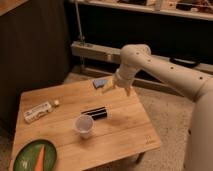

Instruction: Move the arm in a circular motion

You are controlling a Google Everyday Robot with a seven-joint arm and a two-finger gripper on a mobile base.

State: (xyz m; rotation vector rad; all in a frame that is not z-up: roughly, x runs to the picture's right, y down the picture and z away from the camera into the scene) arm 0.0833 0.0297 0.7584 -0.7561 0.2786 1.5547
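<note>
The cream-white arm [165, 70] reaches in from the right edge, bends at a rounded elbow [134, 54] and points down and left. Its yellowish gripper [116, 89] hangs over the far right part of the wooden table [130, 130], just right of a small blue object [100, 82]. Nothing shows held in the gripper.
On the table lie a white bottle with a pale cap at the left, a black bar [94, 113], a white paper cup [83, 126] and a green plate with a carrot [34, 156]. A metal rail [95, 52] and dark wall stand behind.
</note>
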